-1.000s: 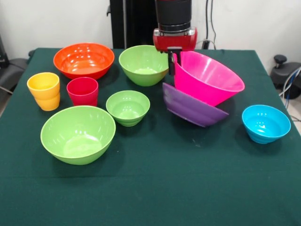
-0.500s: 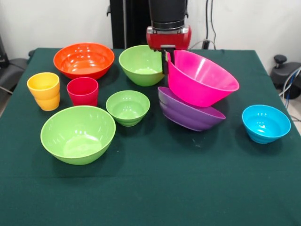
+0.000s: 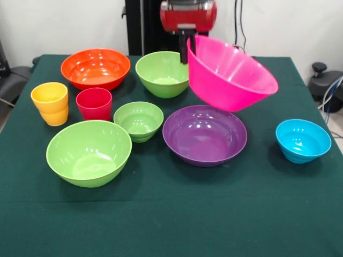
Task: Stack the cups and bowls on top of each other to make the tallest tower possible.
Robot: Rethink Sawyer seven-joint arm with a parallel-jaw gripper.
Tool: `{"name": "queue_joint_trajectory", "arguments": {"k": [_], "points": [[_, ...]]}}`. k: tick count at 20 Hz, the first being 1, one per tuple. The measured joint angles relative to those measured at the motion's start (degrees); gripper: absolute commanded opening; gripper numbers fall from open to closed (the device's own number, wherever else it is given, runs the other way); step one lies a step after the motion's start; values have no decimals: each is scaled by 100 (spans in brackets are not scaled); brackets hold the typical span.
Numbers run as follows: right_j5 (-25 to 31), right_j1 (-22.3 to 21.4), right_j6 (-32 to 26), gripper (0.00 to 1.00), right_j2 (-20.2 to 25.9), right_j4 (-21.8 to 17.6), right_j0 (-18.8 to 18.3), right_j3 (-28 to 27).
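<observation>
Pink bowl (image 3: 230, 75) hangs tilted, its rim clamped in the end effector (image 3: 187, 48), above the purple bowl (image 3: 204, 135); no tower yet, everything else sits unstacked.

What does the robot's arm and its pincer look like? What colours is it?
Only the bottom end of the arm shows at the top of the front view. It is a chunky, rounded, shiny red block with a thin silvery band across its top. Below it hangs the pincer: slim, straight black fingers, much thinner than the red part. No markings show.
</observation>
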Motion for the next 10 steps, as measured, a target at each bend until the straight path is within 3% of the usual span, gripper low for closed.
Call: {"name": "queue_joint_trajectory", "arguments": {"k": [3,10], "points": [[464,-549,0,0,189,324,-74,69],[694,-1034,0,0,384,539,-118,139]]}}
